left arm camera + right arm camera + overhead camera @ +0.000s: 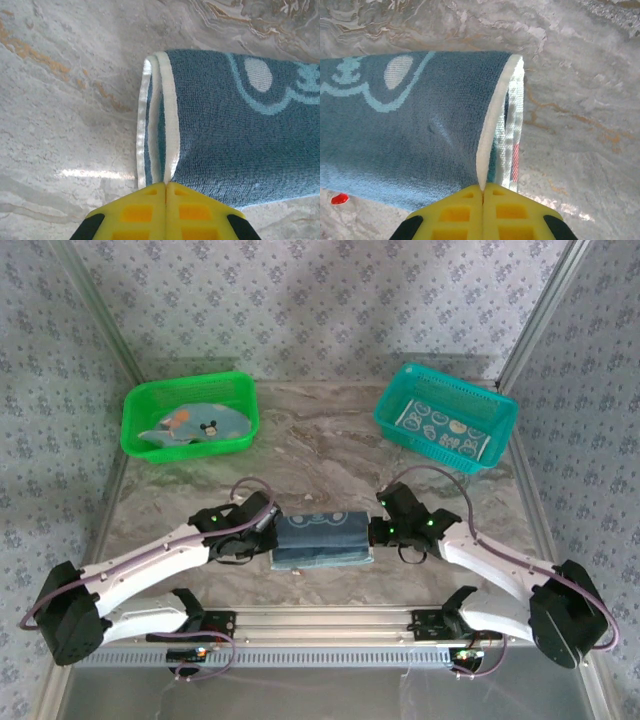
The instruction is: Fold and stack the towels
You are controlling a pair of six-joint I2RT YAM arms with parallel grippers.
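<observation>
From the top cam, the folded towel lies on the table near the front, right btw the two arms. The left gripper is at its left end & the right gripper is at its right end, both touching it. From up there you can't tell how tight they hold. The wrist cams show that up close. In the left wrist cam the left gripper has its two yellow fingers pressed together, no gap, w/ the towel's white edge pinched btw them. The folded towel is dark blue w/ light blue lines & a pale oval. In the right wrist cam the right gripper pinches the other white edge the same way, & the folded towel shows its layers there. A tiny red spot sits by the towel; can't tell what it is. The top cam also shows the baskets at the back. The green basket, back left, holds a crumpled light blue towel w/ orange patches. The teal basket, back right, holds a flat teal towel w/ white rings.
</observation>
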